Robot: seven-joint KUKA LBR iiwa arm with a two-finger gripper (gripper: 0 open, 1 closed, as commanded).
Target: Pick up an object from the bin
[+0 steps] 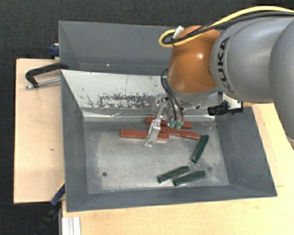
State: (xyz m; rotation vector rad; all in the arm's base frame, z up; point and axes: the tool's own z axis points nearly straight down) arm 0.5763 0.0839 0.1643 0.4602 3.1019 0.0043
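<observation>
camera view: arm reaching in above the red-brown sticks (132, 133).
gripper (164, 132): hanging directly over the red-brown sticks, tips reaching down to them.
claw: standing open, gripping nothing, one silver finger (154, 130) leaning across those sticks.
red-brown sticks: lying crossed in a small heap.
dark green sticks (174, 174): lying right of and nearer than the red-brown sticks, apart from them.

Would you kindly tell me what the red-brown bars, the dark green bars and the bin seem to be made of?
The red-brown bars look like matte plastic or painted wood: even colour, no glint. The dark green bars look the same, perhaps plastic. The bin is grey sheet metal: its back wall shines and shows scuffs.
</observation>
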